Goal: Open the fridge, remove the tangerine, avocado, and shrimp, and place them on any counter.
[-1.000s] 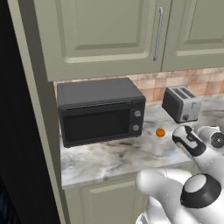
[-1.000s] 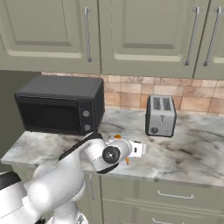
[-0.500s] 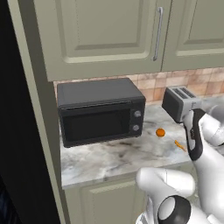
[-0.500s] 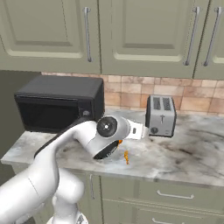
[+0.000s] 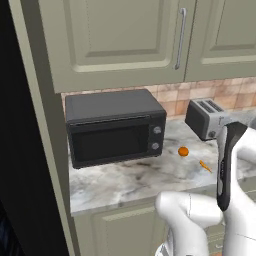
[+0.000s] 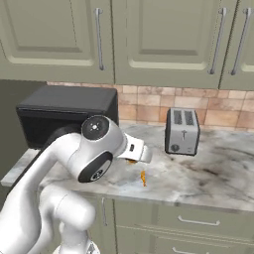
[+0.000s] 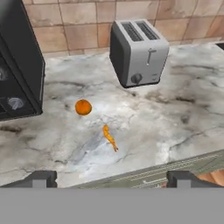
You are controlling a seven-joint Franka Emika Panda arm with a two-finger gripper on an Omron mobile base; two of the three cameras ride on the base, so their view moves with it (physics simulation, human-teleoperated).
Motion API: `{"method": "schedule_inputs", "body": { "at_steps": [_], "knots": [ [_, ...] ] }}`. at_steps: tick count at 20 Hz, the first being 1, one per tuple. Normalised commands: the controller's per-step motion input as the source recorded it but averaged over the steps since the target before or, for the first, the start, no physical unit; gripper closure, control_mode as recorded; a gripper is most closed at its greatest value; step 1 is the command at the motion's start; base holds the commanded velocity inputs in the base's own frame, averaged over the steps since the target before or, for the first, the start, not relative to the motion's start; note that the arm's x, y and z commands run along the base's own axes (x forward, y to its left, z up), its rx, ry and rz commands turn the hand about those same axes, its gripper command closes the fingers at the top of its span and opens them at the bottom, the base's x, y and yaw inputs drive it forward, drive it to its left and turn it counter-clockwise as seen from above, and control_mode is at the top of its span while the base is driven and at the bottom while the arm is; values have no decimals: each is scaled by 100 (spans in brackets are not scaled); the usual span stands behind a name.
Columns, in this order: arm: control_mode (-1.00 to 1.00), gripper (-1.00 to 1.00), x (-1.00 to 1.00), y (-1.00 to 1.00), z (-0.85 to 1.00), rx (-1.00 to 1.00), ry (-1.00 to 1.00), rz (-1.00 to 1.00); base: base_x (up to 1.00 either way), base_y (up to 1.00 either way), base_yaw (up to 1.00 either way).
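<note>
Counter [image 7: 183, 118] holds tangerine [image 7: 83, 107], shrimp [image 7: 110, 138]; hand view shows tool [image 7: 111, 178] fingertips spread, released.

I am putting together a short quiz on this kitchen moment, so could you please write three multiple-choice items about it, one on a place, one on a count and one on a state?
1. Where does the shrimp lie?
A. on the counter, nearer its front edge than the tangerine
B. on top of the toaster
C. inside the microwave

2. How many slots does the toaster have?
A. one
B. two
C. four

3. How is the gripper?
A. shut on the tangerine
B. shut on the shrimp
C. open and holding nothing

Answers:
1 A, it lies on the marble just in front of the fruit.
2 B, two long slots show on top.
3 C, the fingertips stand far apart with nothing between them.
</note>
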Motion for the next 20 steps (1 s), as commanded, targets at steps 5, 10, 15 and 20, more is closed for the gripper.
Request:
{"method": "schedule_inputs", "body": {
  "at_steps": [5,10,15,20],
  "knots": [
    [100,-100,-21,26,-9,0,7,0,-11,2,0],
    [100,-100,0,0,0,0,0,0,-96,-9,0],
    [100,-100,0,0,0,0,0,0,-100,-41,-3],
    [100,-100,0,0,0,0,0,0,-100,-15,-4]
  ]
}}
